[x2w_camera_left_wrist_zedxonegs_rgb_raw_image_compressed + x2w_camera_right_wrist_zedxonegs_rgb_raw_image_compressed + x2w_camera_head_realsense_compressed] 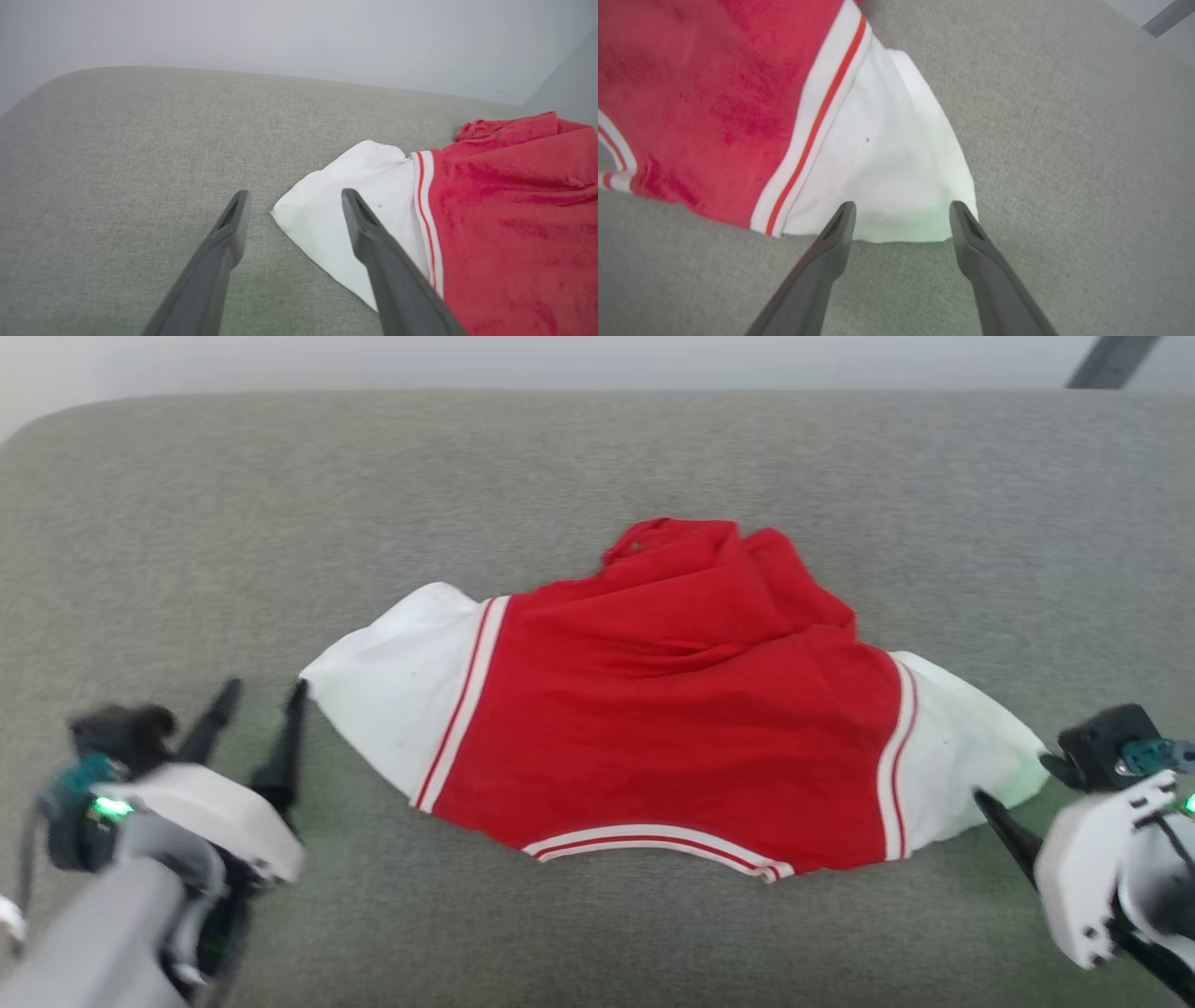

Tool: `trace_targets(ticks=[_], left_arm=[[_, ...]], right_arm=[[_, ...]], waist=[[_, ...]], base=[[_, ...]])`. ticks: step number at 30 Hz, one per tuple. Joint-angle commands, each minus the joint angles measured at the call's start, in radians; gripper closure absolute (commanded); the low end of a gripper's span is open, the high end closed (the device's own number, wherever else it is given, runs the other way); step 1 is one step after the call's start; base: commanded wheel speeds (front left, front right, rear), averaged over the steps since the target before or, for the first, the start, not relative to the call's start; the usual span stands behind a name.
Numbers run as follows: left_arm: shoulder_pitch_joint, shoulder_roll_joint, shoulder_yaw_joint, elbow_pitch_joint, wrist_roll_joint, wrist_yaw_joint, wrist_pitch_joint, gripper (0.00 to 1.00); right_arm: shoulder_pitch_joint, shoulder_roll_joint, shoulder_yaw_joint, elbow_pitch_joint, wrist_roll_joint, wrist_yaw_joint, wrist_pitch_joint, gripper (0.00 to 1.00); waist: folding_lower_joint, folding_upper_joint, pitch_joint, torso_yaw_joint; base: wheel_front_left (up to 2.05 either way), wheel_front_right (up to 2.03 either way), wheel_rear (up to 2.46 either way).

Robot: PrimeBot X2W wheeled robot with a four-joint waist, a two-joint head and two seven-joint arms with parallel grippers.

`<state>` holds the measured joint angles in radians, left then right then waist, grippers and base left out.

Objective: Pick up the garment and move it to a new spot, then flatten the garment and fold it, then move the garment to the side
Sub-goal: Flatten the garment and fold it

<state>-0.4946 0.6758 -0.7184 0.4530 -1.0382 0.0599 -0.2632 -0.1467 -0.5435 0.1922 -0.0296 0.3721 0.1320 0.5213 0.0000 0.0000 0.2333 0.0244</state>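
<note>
While both stand wide and empty, the left pincer (294, 198) and right pincer (902, 207) flank the garment (672, 709), a white sleeve end just before each one's fingertips.

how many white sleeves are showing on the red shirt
2. One sleeve lies at the garment's left end, beside the left gripper; the other sleeve at its right end, by the right gripper.

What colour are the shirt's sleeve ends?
White sleeve ends, clearest in the right wrist view.
</note>
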Motion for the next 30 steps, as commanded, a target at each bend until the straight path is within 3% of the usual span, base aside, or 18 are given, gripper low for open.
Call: trace_targets(ticks=[1, 5, 11, 17, 22, 25, 26, 30], left_arm=[[0.033, -0.029, 0.041, -0.030, 0.043, 0.011, -0.002, 0.00], [0.165, -0.133, 0.212, -0.136, 0.232, 0.027, -0.002, 0.00], [0.292, -0.277, 0.405, -0.228, 0.447, -0.027, -0.002, 0.00], [0.333, -0.378, 0.520, -0.227, 0.552, -0.109, -0.002, 0.00], [0.325, -0.411, 0.583, -0.206, 0.603, -0.160, -0.002, 0.00], [0.311, -0.415, 0.599, -0.198, 0.631, -0.176, -0.002, 0.00], [0.306, -0.414, 0.601, -0.199, 0.638, -0.181, -0.002, 0.00], [0.264, -0.367, 0.567, -0.196, 0.648, -0.190, -0.002, 0.00]], right_arm=[[0.013, -0.032, 0.012, -0.021, 0.027, -0.002, 0.030, 0.00], [0.056, -0.142, 0.034, -0.077, 0.098, -0.002, 0.155, 0.00], [0.065, -0.241, 0.054, -0.129, 0.111, -0.002, 0.241, 0.00], [0.032, -0.263, 0.108, -0.087, 0.100, -0.002, 0.250, 0.00], [0.001, -0.242, 0.159, -0.018, 0.084, -0.002, 0.221, 0.00], [-0.006, -0.224, 0.180, 0.014, 0.084, -0.002, 0.224, 0.94], [-0.011, -0.219, 0.183, 0.020, 0.082, -0.003, 0.221, 1.00], [-0.030, -0.207, 0.193, 0.028, 0.072, -0.003, 0.220, 1.00]], waist=[[0.0000, 0.0000, 0.003, 0.023], [0.0000, 0.0000, 0.010, 0.059], [0.0000, 0.0000, 0.031, 0.110], [0.0000, 0.0000, 0.062, 0.149], [0.0000, 0.0000, 0.079, 0.162], [0.0000, 0.0000, 0.085, 0.162], [0.0000, 0.0000, 0.087, 0.160], [0.0000, 0.0000, 0.092, 0.144]], base=[[0.00, 0.00, 0.00], [0.00, 0.00, 0.00], [0.00, 0.00, 0.00], [0.00, 0.00, 0.00], [0.00, 0.00, 0.00], [0.00, 0.00, 0.00], [0.00, 0.00, 0.00], [0.00, 0.00, 0.00]])
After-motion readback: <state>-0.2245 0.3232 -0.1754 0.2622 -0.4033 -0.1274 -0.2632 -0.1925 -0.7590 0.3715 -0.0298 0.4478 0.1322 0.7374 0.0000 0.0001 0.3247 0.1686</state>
